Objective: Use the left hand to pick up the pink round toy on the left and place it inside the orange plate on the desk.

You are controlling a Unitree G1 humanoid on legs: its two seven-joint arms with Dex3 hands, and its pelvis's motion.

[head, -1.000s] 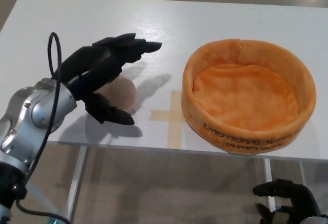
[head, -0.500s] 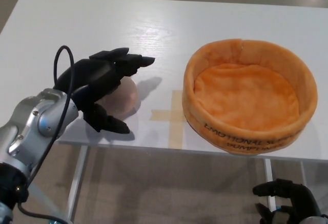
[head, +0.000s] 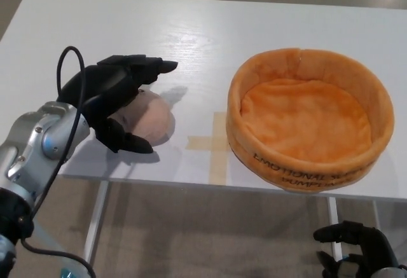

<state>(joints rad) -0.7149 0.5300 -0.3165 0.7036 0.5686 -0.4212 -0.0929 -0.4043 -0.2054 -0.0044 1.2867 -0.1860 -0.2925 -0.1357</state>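
Black and spread wide, the left hand (head: 117, 97) sits over the pink round toy (head: 151, 118), its fingers (head: 149, 67) reaching across the top of the toy and its thumb (head: 127, 140) curling low at the near side. The fingers and thumb stand apart around the toy rather than clamped on it; whether any of them touches the toy I cannot tell. Behind the hand, a silver forearm (head: 38, 147) comes in from the lower left of the picture, with a black cable (head: 63, 74) looping up over the wrist.

That toy rests on the white desk (head: 191, 30), close to the desk's near edge, its left part hidden by the hand. To the right of the toy, a cross of tan tape (head: 213, 143) lies flat on the desk. Beyond the tape, well apart from the toy on its right, stands the orange plate (head: 375, 106), a soft round thing with a raised padded rim and dark lettering along its near wall; nothing lies inside it.

Far from the toy, below the desk's near edge at the lower right corner, the right hand (head: 353, 246) shows only in part, its fingers curled, holding nothing visible.
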